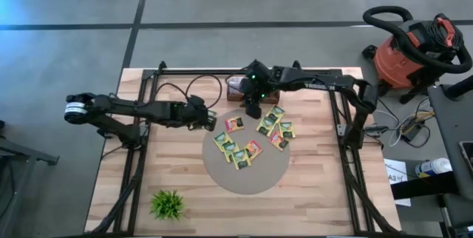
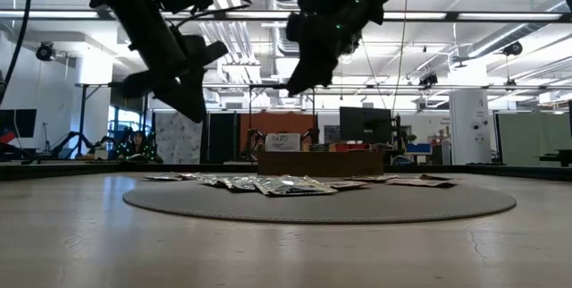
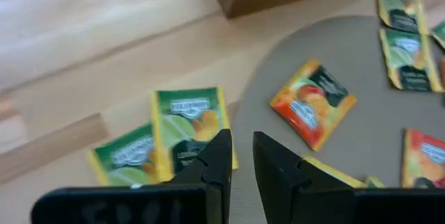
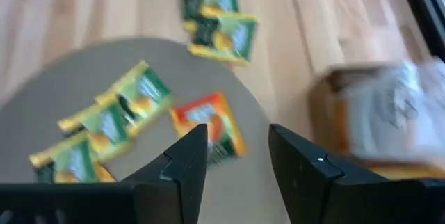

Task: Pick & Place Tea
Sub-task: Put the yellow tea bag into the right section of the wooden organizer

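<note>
Above mat's far edge | right claw (image 1: pixel 253 110) raised, apart | left claw (image 1: pixel 211 120) unclear

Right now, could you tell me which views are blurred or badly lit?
Right wrist view: motion-blurred, the box smeared. Left wrist view: soft, sachets legible. Low view: arms silhouetted against bright ceiling lights. High view: even, blue glare top left.
</note>
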Controlling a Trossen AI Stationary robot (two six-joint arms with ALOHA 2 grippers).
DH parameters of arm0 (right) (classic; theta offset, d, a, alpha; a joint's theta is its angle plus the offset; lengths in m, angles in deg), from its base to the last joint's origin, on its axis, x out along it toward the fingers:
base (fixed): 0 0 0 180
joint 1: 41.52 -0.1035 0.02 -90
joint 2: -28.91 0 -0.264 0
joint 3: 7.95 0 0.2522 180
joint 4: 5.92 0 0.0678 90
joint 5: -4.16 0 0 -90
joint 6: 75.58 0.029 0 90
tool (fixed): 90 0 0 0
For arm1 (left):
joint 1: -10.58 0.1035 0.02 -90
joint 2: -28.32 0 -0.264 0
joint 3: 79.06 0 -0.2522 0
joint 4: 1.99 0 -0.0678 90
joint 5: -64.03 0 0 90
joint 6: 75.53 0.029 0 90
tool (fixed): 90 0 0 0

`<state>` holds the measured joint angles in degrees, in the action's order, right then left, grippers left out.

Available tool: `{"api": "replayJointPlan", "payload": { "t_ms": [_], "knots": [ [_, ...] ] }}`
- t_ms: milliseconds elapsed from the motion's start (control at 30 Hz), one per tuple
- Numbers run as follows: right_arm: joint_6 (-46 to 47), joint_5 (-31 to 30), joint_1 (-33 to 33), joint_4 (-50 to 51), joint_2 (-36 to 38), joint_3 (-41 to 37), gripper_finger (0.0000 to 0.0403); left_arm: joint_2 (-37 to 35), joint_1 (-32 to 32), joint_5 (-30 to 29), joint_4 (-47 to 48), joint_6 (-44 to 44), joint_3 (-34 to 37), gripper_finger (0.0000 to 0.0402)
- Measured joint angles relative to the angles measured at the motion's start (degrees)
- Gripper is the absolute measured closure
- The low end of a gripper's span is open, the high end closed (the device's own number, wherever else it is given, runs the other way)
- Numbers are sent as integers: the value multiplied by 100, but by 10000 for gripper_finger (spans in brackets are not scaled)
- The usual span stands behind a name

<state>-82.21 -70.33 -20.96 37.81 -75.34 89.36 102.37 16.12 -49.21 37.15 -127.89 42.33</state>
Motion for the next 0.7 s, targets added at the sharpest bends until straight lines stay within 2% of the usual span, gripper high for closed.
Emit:
{"api": "replayJointPlan", "payload": {
  "t_ms": [167, 400, 533, 700],
  "knots": [
    [635, -1, -215, -441, -243, 2, 250, 161, 65, 12, -436, 146, 379, 346],
    [1161, 2, -404, -489, -810, -4, 258, 400, 508, 210, -1611, 333, 995, 346],
    [1365, -1, -473, -537, -1185, 66, 264, 489, 772, 469, -1610, 459, 1163, 346],
    [1567, -4, -491, -670, -1558, 295, 266, 508, 816, 621, -1700, 749, 1356, 346]
  ]
}}
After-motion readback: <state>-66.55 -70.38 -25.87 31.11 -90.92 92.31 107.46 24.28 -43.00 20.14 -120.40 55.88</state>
